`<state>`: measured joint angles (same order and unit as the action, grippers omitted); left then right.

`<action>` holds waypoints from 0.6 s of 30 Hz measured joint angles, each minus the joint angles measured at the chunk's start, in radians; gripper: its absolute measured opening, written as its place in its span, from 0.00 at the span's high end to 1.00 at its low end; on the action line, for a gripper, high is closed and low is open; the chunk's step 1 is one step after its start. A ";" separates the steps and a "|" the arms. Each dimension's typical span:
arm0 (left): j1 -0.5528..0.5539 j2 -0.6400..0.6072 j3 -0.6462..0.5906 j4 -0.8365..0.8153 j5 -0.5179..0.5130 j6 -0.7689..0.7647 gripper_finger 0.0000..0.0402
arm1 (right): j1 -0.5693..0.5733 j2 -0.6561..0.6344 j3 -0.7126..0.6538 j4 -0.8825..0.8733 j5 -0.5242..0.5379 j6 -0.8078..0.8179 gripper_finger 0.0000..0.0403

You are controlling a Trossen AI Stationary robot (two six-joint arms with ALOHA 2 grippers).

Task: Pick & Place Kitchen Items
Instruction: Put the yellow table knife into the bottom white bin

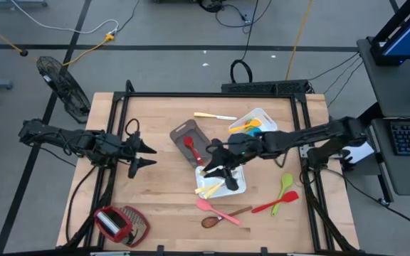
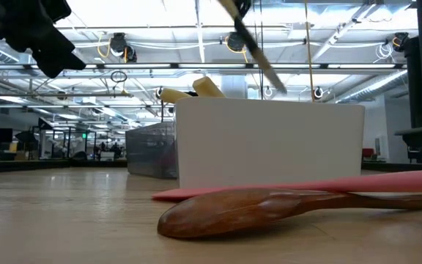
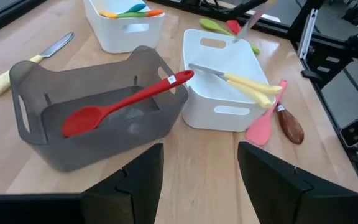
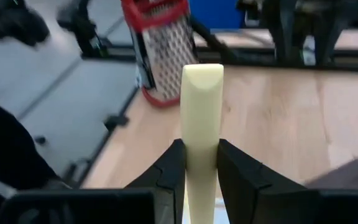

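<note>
My right gripper (image 1: 216, 162) hangs over the near white tray (image 1: 235, 186), shut on a pale-handled knife (image 4: 202, 106). The knife's blade (image 2: 258, 51) slants down above that tray, in which other pale-handled knives (image 3: 247, 84) lie. A red spoon (image 3: 123, 102) leans in the grey bin (image 1: 182, 134), its handle resting on the rim. The far white tray (image 1: 258, 115) holds orange, blue and yellow utensils. My left gripper (image 1: 142, 156) waits open near the table's left edge, facing the bin. My right gripper pinches the knife's pale handle (image 4: 202, 140) between its two fingers (image 4: 169, 171). The handle's butt end sticks out beyond the fingertips, and the blade slants down away from them. The knife is lifted clear, above the near white tray.
A knife (image 1: 216, 115) lies at the far side. Green (image 1: 285, 186) and red (image 1: 276, 205) spatulas lie at the right. A pink spatula (image 1: 216, 208) and a wooden spoon (image 1: 219, 219) lie near the front. A red grater (image 1: 119, 224) sits at the near left corner.
</note>
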<state>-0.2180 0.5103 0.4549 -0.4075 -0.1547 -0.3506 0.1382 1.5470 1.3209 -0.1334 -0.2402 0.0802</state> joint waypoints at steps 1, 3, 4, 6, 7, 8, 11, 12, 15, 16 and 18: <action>0.000 0.000 0.000 -0.003 0.000 0.001 0.47 | -0.005 0.012 0.000 -0.009 0.000 -0.013 0.84; 0.000 0.000 0.000 -0.014 0.000 0.001 0.47 | -0.018 0.038 -0.001 -0.005 0.000 -0.020 0.84; 0.000 0.000 0.000 -0.019 0.000 0.001 0.47 | -0.024 0.050 -0.001 -0.005 0.000 -0.021 0.84; 0.000 0.000 0.000 -0.023 0.000 0.002 0.47 | -0.034 0.073 -0.001 -0.016 0.001 -0.022 0.84; 0.000 0.000 0.000 -0.025 0.000 0.002 0.47 | -0.037 0.085 -0.001 -0.016 0.002 -0.026 0.84; 0.000 0.000 0.000 -0.026 -0.001 0.003 0.47 | -0.041 0.098 -0.001 -0.013 0.002 -0.033 0.84; 0.000 0.000 0.000 -0.023 -0.001 0.002 0.47 | -0.047 0.131 -0.001 -0.020 0.001 -0.042 0.84; 0.000 0.000 0.000 -0.019 -0.001 0.001 0.47 | -0.048 0.141 -0.001 -0.026 0.001 -0.042 0.84; 0.000 0.000 0.000 -0.006 -0.001 -0.029 0.47 | -0.048 0.160 -0.001 -0.051 0.002 -0.045 0.84; 0.000 0.000 0.000 -0.002 -0.001 -0.041 0.47 | -0.048 0.164 -0.001 -0.056 0.005 -0.047 0.84; 0.000 0.000 0.000 -0.002 -0.002 -0.063 0.47 | -0.048 0.168 -0.001 -0.091 0.013 -0.048 0.84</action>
<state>-0.2180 0.5102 0.4549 -0.4090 -0.1565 -0.4135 0.0906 1.7146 1.3201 -0.2244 -0.2271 0.0326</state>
